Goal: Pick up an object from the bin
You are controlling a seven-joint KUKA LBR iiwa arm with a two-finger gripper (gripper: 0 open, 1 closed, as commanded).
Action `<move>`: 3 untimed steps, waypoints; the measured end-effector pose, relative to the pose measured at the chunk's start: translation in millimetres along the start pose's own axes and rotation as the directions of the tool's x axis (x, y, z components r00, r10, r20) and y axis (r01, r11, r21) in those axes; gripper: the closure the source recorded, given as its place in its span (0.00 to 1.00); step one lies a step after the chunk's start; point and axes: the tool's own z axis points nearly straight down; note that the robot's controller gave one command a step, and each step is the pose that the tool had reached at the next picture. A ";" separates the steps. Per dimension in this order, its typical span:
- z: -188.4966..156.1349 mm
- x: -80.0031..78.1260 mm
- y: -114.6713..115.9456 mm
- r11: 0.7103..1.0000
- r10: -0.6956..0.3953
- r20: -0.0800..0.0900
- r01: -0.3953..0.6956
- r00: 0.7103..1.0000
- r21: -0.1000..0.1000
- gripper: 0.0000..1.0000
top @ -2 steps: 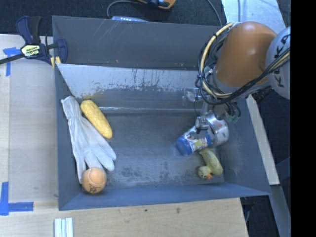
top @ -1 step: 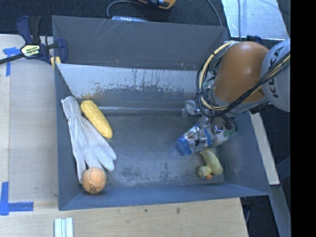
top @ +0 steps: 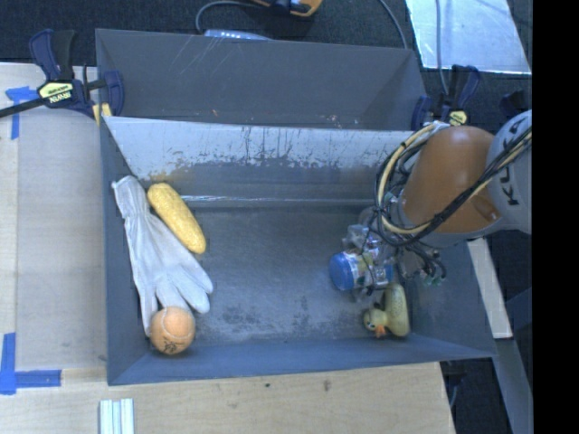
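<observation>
My gripper is down in the right part of the bin, close to the floor. A small round blue thing lies right against its left side; whether it is gripped I cannot tell. A yellow rubber duck sits just below the gripper, near the bin's front right corner.
Along the left wall lie a white glove, a yellow corn cob on its upper part and an orange ball at its lower end. The arm's orange cover and cables hang over the right wall.
</observation>
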 end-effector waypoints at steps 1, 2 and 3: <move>0.0 0.0 0.0 1.000 0.000 0.000 0.000 1.000 0.000 1.00; -52.7 -3.4 -3.3 1.000 0.014 -0.005 -0.014 1.000 -0.001 1.00; -146.4 -7.5 -9.1 1.000 -0.025 0.003 0.025 1.000 0.001 1.00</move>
